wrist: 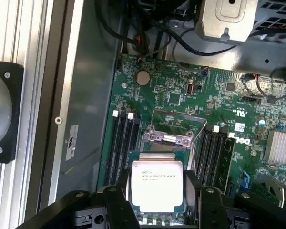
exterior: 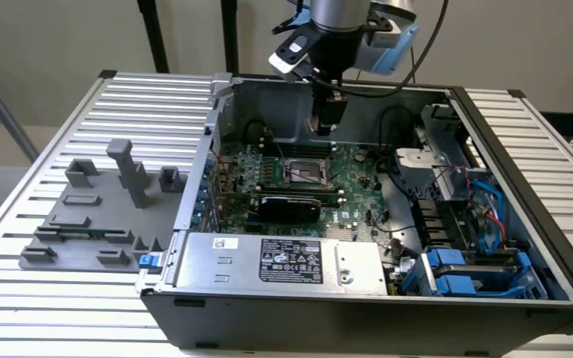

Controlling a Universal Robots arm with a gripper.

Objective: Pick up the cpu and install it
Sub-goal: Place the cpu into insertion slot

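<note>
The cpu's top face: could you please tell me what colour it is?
The cpu is silvery-white with small dark print; the wrist view shows it best.

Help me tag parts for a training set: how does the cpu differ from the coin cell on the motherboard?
The cpu is square; the coin cell is round. The cpu shows larger than the coin cell. The cpu's top carries printed text; the coin cell looks plain. The cpu sits between the fingers of the gripper; the coin cell is seated on the green motherboard. Both are silvery metal.
</note>
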